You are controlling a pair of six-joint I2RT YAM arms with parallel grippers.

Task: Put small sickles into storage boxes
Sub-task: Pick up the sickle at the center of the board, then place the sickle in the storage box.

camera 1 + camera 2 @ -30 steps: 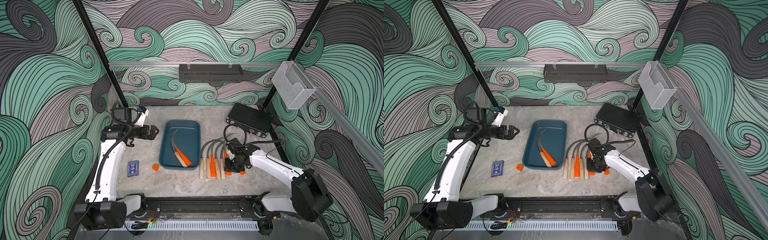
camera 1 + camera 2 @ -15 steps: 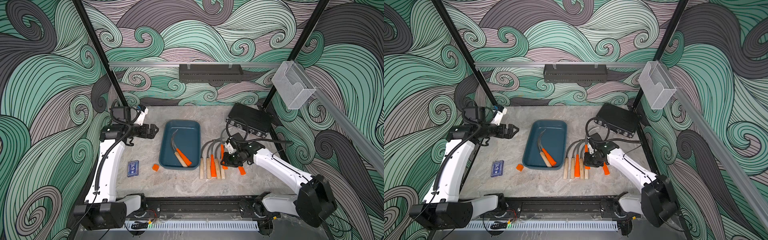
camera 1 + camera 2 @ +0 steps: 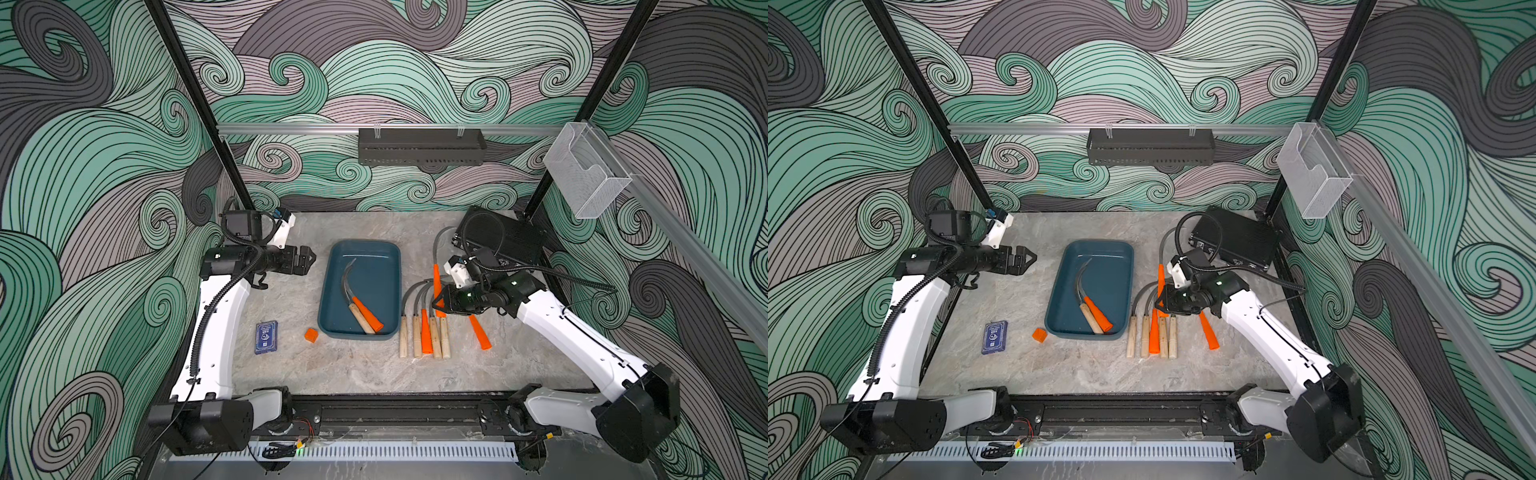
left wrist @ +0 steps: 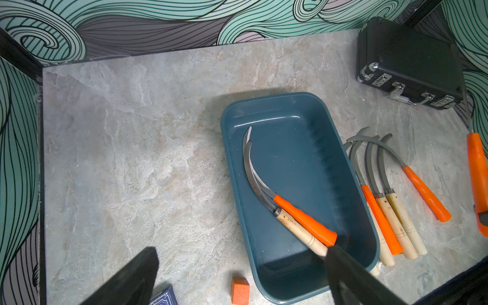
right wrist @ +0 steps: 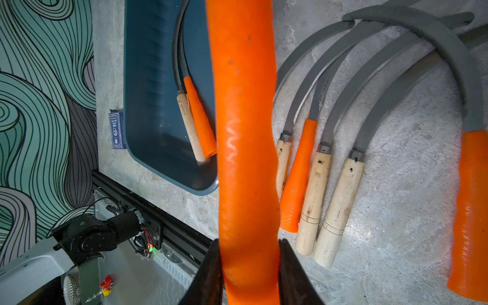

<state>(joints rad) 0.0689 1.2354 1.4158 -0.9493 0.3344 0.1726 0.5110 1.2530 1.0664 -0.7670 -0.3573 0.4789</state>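
Left gripper (image 3: 311,262): wide open, empty, just beside the tray (image 3: 376,270).
Orange cube (image 3: 311,334), blue card box (image 3: 266,337): left of the tray, not blocking.
Tray: two sickles (image 3: 358,301) inside; another could land across them, sticking out.
Six sickles (image 3: 422,328): on the table under the held sickle (image 3: 436,278); swinging low could knock them.
Right gripper (image 3: 439,302): squeezing the held sickle's orange handle in the air; it could slip.
Black case (image 3: 503,241): close behind the blade; may get bumped.
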